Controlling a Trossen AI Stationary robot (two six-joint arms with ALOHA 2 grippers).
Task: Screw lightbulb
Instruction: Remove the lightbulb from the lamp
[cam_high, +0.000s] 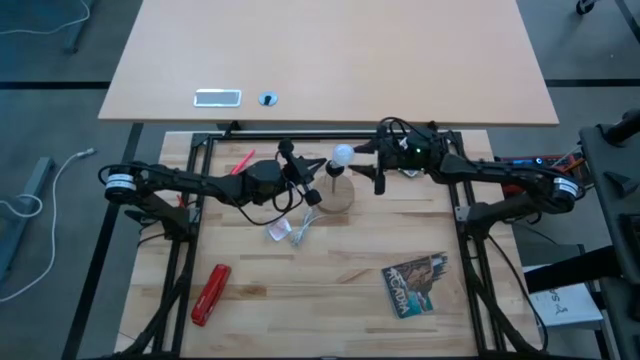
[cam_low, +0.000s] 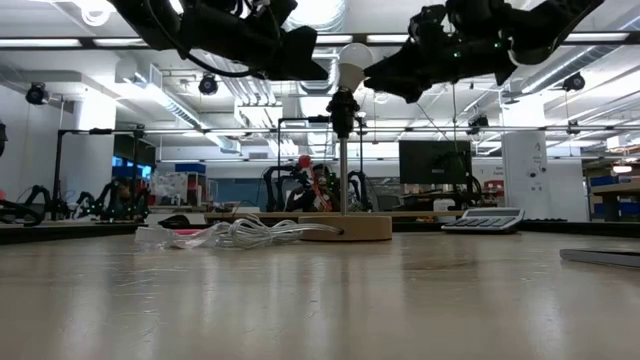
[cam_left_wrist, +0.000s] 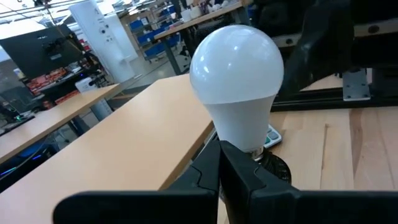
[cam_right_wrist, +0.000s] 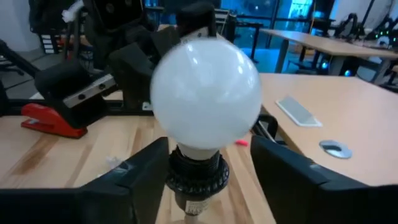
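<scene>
Here the lightbulb (cam_high: 343, 154) sits in its socket (cam_right_wrist: 198, 173), right tool (cam_right_wrist: 208, 165) open astride it, left tool (cam_left_wrist: 227, 163) shut beside.

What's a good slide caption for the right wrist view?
White lightbulb seated in black socket, right end effector open around its base.

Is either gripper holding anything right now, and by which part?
The left gripper is shut, empty, beside the black upright socket, just under the white round lightbulb. The right gripper stands open around the socket, holding nothing.
</scene>
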